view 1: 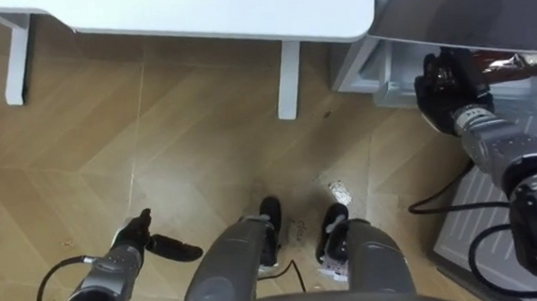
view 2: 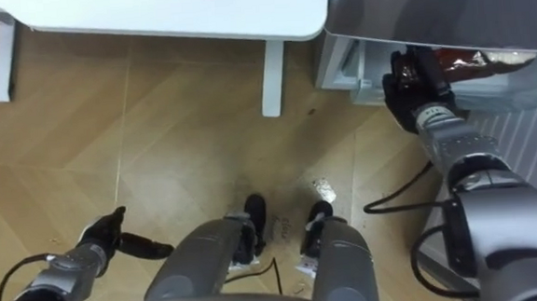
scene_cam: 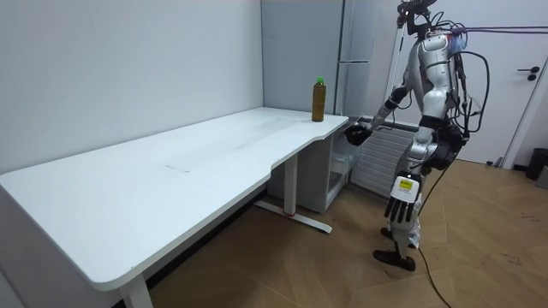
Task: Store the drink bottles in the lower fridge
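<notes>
Room view: the robot stands upright on the wood floor (scene_cam: 325, 265) at the end of the white tabletop (scene_cam: 171, 171), beside the tall grey fridge (scene_cam: 300, 51). One bottle (scene_cam: 318, 99), brown with a green cap, stands upright on the tabletop's corner nearest the fridge, apart from both hands. The right robot hand (scene_cam: 354, 133) is stretched forward to the fridge's open lower compartment, just below the tabletop's edge. The left robot hand (scene_cam: 401, 202) hangs at the robot's side, fingers straight and pointing down. Left eye view: two white legs (view 1: 287, 75) of the table stand on the floor, and the open lower compartment is at upper right. The right robot hand (view 1: 447, 84) sits at that compartment's front edge with its fingers reaching inside; whether they are clamped on anything cannot be told. One brown thing (view 1: 515, 63) lies across the compartment just beside this hand; it may be a second bottle, but that is unclear. The left robot hand (view 1: 148, 240) is low at lower left, fingers loosely apart and empty. Right eye view: the right robot hand (view 2: 414, 84) is at the compartment edge beside the brown thing (view 2: 473, 60).
</notes>
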Available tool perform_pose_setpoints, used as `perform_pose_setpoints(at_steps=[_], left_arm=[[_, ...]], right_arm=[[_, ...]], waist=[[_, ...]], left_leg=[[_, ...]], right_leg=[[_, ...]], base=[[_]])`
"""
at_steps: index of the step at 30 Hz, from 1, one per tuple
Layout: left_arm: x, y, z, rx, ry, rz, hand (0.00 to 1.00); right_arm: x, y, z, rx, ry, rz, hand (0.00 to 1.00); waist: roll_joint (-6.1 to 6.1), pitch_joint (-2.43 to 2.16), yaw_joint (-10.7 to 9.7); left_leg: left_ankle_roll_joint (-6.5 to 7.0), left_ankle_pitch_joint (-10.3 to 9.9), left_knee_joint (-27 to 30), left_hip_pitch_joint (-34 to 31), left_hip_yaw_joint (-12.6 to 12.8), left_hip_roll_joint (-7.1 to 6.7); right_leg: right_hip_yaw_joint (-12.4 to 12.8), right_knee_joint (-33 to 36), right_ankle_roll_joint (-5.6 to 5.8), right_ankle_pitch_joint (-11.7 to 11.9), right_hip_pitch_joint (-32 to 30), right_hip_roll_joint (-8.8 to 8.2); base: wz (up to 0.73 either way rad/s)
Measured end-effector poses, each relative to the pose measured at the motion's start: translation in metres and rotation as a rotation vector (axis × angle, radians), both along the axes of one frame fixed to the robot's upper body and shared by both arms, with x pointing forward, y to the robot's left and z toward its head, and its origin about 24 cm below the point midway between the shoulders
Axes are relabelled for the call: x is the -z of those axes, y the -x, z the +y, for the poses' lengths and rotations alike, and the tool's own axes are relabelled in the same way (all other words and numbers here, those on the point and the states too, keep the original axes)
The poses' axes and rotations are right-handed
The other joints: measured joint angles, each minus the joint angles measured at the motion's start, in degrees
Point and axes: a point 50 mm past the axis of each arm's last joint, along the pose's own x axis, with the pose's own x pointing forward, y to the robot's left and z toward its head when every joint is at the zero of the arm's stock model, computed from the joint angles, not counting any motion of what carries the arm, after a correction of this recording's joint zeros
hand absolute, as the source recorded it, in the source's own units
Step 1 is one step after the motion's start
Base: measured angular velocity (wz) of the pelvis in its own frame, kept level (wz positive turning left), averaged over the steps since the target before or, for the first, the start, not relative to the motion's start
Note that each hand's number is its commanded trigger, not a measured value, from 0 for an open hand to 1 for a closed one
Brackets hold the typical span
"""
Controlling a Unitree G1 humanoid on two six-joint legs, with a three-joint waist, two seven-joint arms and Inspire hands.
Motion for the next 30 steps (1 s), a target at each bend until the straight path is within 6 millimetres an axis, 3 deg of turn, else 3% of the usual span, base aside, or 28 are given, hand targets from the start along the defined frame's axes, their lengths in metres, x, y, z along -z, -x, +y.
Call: perform_pose_setpoints(at_steps=[17,25,30], left_arm=[[-0.002,0.001,0.009,-0.027,-0.045,0.021,0.0],[-0.002,0.001,0.009,-0.012,-0.056,0.027,0.0],[-0.002,0.0,0.009,-0.012,-0.056,0.025,0.0]], right_arm=[[-0.016,-0.004,-0.024,0.011,0.1,0.027,0.0],[-0.022,-0.004,-0.035,0.025,0.126,0.019,0.0],[-0.023,-0.004,-0.036,0.026,0.132,0.019,0.0]], waist=[[-0.09,-0.18,-0.14],[0.05,-0.86,0.28],[0.07,-0.88,0.2]], left_leg=[[0.09,0.04,0.85,-0.36,0.69,0.29],[0.02,0.15,0.88,-0.43,1.36,1.0],[-0.04,0.2,0.95,-0.35,1.51,1.16]], right_leg=[[0.1,0.39,-0.26,0.27,-0.42,0.16],[0.53,-0.18,-0.58,1.22,-0.42,0.77],[0.5,-0.29,-0.7,1.4,-0.4,0.88]], base=[[-0.01],[-0.06],[-0.02]])
